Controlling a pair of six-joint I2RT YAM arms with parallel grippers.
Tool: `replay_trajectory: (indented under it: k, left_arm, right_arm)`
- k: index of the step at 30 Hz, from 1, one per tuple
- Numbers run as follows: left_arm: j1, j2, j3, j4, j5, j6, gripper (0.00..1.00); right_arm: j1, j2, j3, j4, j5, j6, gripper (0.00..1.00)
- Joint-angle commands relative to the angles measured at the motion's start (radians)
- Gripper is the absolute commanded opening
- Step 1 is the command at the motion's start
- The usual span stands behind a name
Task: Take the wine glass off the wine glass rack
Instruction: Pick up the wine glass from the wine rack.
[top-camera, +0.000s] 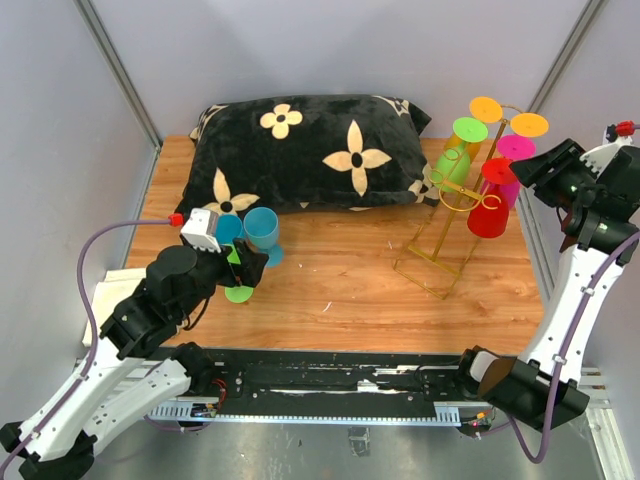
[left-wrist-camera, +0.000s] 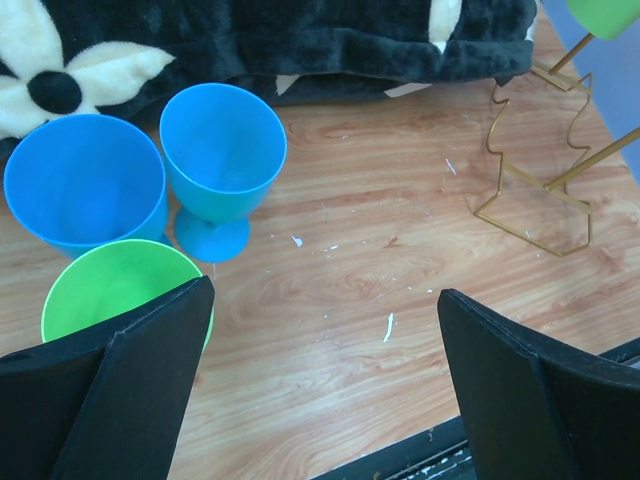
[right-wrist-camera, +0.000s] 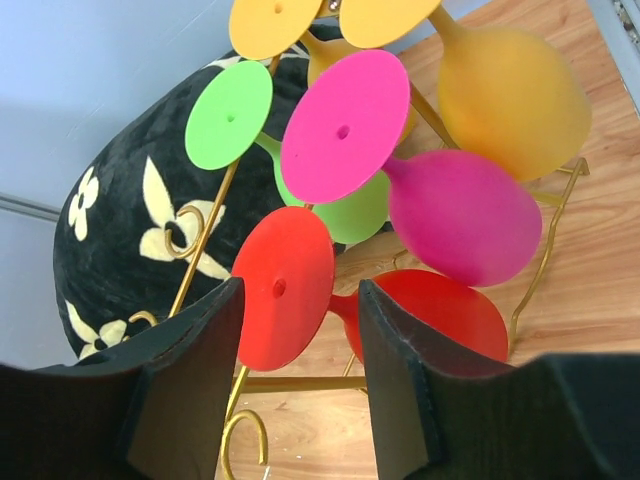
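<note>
On the far right of the wooden desk (top-camera: 340, 290) stands the tall gold wire wine glass rack (top-camera: 455, 205). Five plastic wine glasses hang from it bowl-down, feet uppermost: a red wine glass (right-wrist-camera: 440, 315) lowest and nearest the right arm, a magenta one (right-wrist-camera: 460, 215) just above it, a green one (right-wrist-camera: 355, 215) behind, and two orange ones (right-wrist-camera: 510, 90) at the top.

Over on the left, two blue plastic glasses (left-wrist-camera: 222, 150) and a green plastic glass (left-wrist-camera: 110, 290) stand upright in a tight cluster, bowls facing up with only bare plastic inside.

The right arm reaches up and in from the right edge. Its end effector (right-wrist-camera: 300, 300) is partly closed, with the red glass's round foot between the two black fingers. I cannot tell whether they actually press on it.

The left arm lies low across the near left. Its end effector (left-wrist-camera: 325, 290) is spread wide over bare wood and holds nothing, one finger just beside the green glass.

A black plush pillow with cream flowers (top-camera: 300, 150) lies along the far side, touching the blue glasses and close behind the rack.
</note>
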Motion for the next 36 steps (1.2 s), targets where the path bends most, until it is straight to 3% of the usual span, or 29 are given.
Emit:
replay_trajectory:
  k: [1,12,22,36]
  left_arm:
    - [-0.005,-0.03,-0.04,0.087,0.006,0.028,1.0]
    - [-0.005,-0.046,-0.093,0.12,0.038,0.018,1.0]
    - [-0.005,-0.019,-0.024,0.122,0.122,-0.03,1.0]
    - [-0.005,-0.021,-0.041,0.104,0.063,-0.049,1.0]
  right_arm:
    - [-0.015,0.002,-0.015,0.011,0.01,0.014,0.5]
    - [-0.015,0.027,0.015,-0.013,0.011,-0.006,0.35]
    - [-0.014,0.031,0.002,-0.017,0.001,-0.019,0.26]
    - [-0.013,-0.048,-0.094,0.134,0.025,0.106,0.07]
